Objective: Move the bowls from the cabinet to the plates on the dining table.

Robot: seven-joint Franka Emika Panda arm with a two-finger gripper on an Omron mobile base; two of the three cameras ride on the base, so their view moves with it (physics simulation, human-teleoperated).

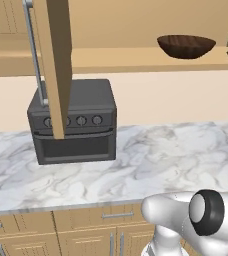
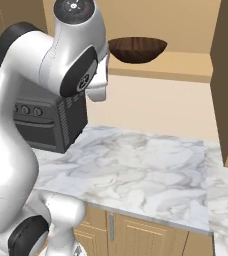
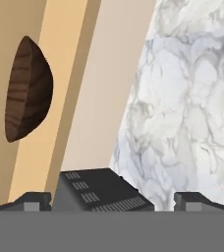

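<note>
Hand view — wooden bowl (image 3: 28,88) upper left, apart from hand (image 3: 114,202), fingers spread wide, empty

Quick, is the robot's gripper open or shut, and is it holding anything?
Gripper: open, holding nothing; the wooden bowl sits apart on the cabinet shelf.

Dark brown grained bowl (image 1: 186,46), black oven (image 1: 75,122), white-grey veined counter (image 1: 161,160)

Glossy white rounded arm (image 2: 16,150) with black joint caps and grey disc.
</note>
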